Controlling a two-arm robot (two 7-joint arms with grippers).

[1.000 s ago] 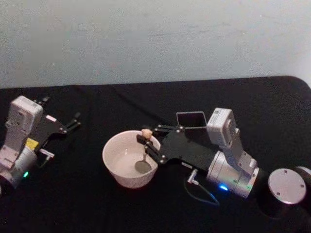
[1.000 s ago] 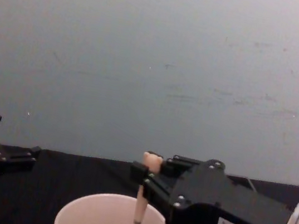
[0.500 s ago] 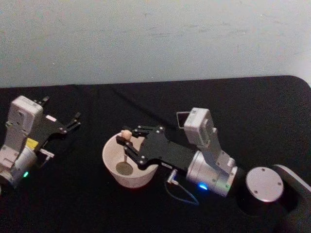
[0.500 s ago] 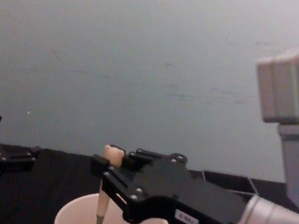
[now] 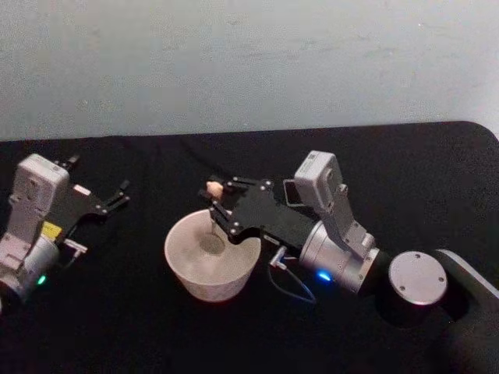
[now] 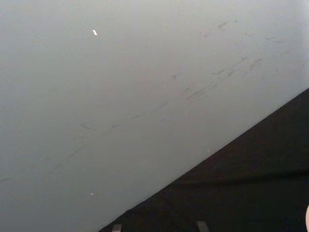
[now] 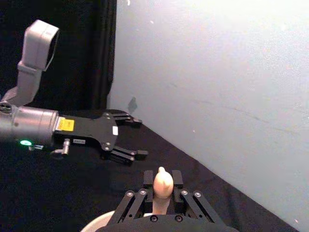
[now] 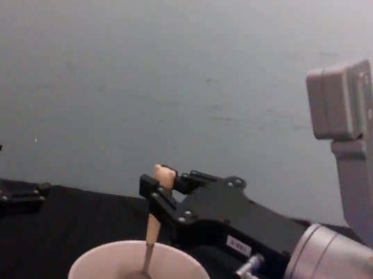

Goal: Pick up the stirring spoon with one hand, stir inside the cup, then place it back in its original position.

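1. The right gripper (image 5: 217,204) is seen above the far rim of the cup (image 5: 204,282), closed on the beige handle of the stirring spoon (image 8: 151,232) just below its bear head.
2. The spoon is held nearly upright, with its metal bowl lowered inside the cup, close to the bottom. The cup stands near the middle of the black table (image 5: 117,319).
3. The dark grey holder (image 5: 288,192), where the spoon belongs, is partly hidden behind the right arm, just beyond the cup.
4. The left gripper (image 5: 118,195) is parked well apart at the left, with its fingers spread and nothing held.
5. The cup could be pushed or tipped if the spoon were swept hard against its wall, since nothing braces it.
6. The slim handle could be twisted or slipped in the pinch. The narrow holder opening might then be missed on return.
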